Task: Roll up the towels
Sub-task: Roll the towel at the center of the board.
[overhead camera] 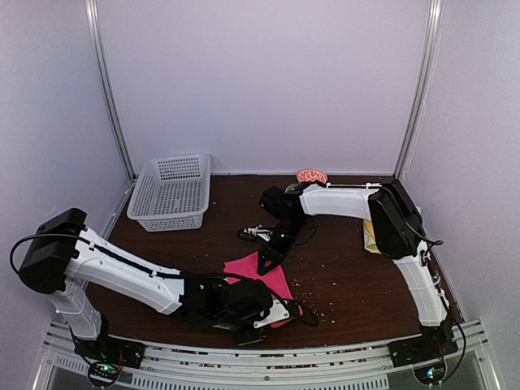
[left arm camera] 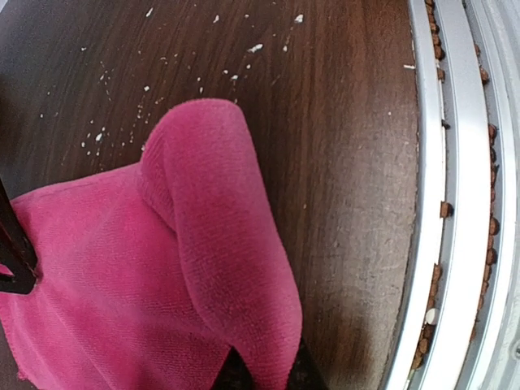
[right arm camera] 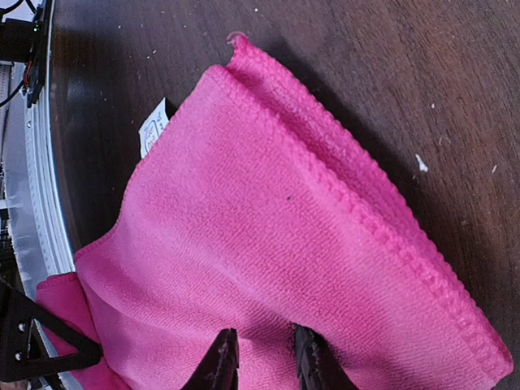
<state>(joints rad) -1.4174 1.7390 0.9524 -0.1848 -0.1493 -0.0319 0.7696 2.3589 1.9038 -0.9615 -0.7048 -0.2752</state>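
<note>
Far left at the back sits the white plastic lattice basket (overhead camera: 171,213), on the dark brown wooden table (overhead camera: 341,276) and well apart from the action. Moving in, the left arm lies low along the near edge, and the left gripper (overhead camera: 272,315) (left arm camera: 268,375) is down at the near side of the bright pink cloth towel (overhead camera: 244,266) (left arm camera: 162,268) (right arm camera: 268,219). In the left wrist view a raised fold of that towel runs straight down between the dark fingertips: clamped on the cloth, the ridge humped up off the wood. Pale crumbs (overhead camera: 313,302) (left arm camera: 146,106) speckle the table just beyond the fold, and the silver metal rail (left arm camera: 455,203) runs along the table's near edge.

The towel itself lies at the centre front of the table, mostly flat, with a small white label (right arm camera: 153,130) poking out at one edge and a thick stitched hem along another.

Now the right arm: it reaches in from the right, and the right gripper (overhead camera: 266,262) (right arm camera: 262,349) sits on the towel's far edge. Its fingers stand only a little apart with pink cloth showing in the gap; whether they actually nip it cannot be told.

Furthest right, a crumpled yellow cloth (overhead camera: 370,237) peeks out from behind the right arm.
</note>
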